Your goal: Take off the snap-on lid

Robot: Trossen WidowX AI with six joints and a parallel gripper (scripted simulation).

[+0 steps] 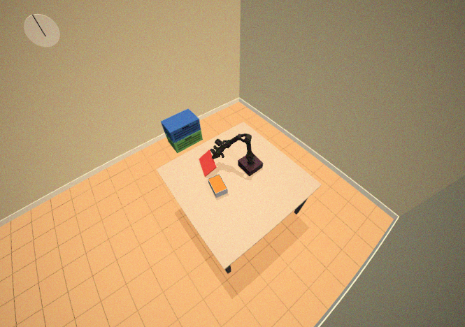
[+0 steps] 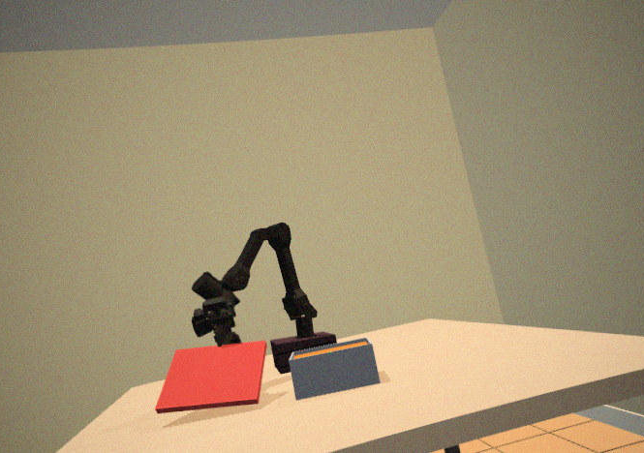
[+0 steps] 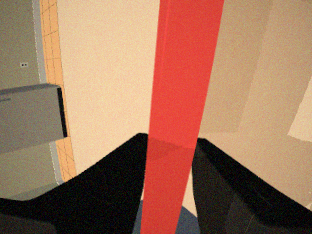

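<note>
The red lid [image 1: 207, 163] [image 2: 215, 377] [image 3: 182, 75] hangs steeply tilted beside the storage box, its lower edge seemingly a little above the table. My gripper [image 1: 213, 154] [image 2: 229, 343] [image 3: 170, 145] is shut on the lid at its upper edge; in the wrist view one finger is on each side of the red strip. The blue-grey storage box [image 1: 221, 193] [image 2: 335, 377] stands upright and open on the table, with an orange surface inside. A dark blue bit of it shows at the bottom of the wrist view. The lid's far face is hidden from the wrist view.
The pale table [image 1: 248, 216] [image 2: 493, 374] carries the arm's dark base [image 1: 249, 165] [image 2: 303, 349] behind the box. Blue and green crates [image 1: 182, 128] stand on the floor beyond the table's edge. A grey block [image 3: 30, 120] shows beyond the table in the wrist view.
</note>
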